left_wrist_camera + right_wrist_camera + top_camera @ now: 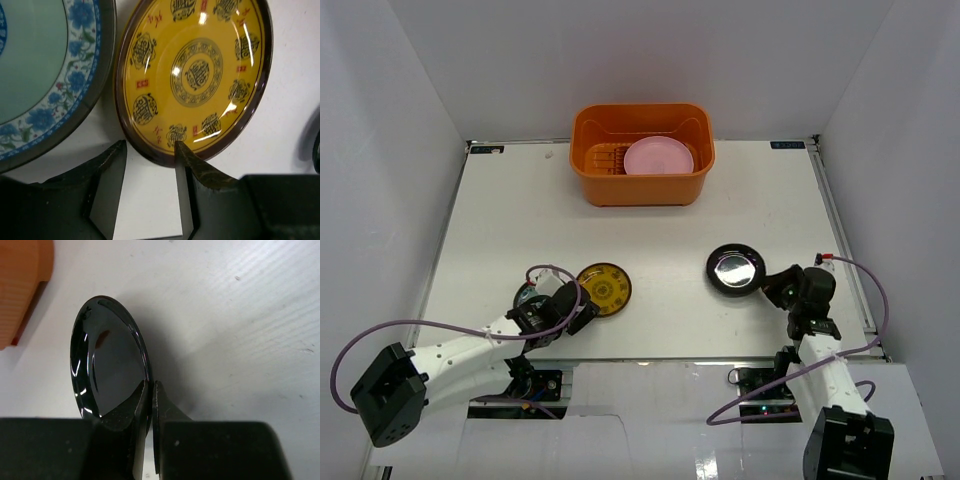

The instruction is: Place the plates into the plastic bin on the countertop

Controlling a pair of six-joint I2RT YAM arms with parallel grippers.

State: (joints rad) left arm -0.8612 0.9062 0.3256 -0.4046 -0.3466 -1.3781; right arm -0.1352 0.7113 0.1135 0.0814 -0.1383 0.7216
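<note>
The orange plastic bin (590, 150) stands at the back of the white countertop (660, 230) with a pink plate (658, 157) inside. An amber-patterned plate (605, 287) lies at the front left, and it also shows in the left wrist view (200, 75). My left gripper (582, 310) (150, 146) is open, its fingertips straddling the plate's near rim. A teal-patterned plate (35, 75) lies just left of it, mostly hidden under the arm in the top view (527, 295). My right gripper (767, 284) (150, 385) is shut on the rim of the black plate (735, 268) (107, 365).
White walls enclose the table on three sides. A corner of the bin (20, 285) shows far left in the right wrist view. Purple cables loop beside both arms at the front edge.
</note>
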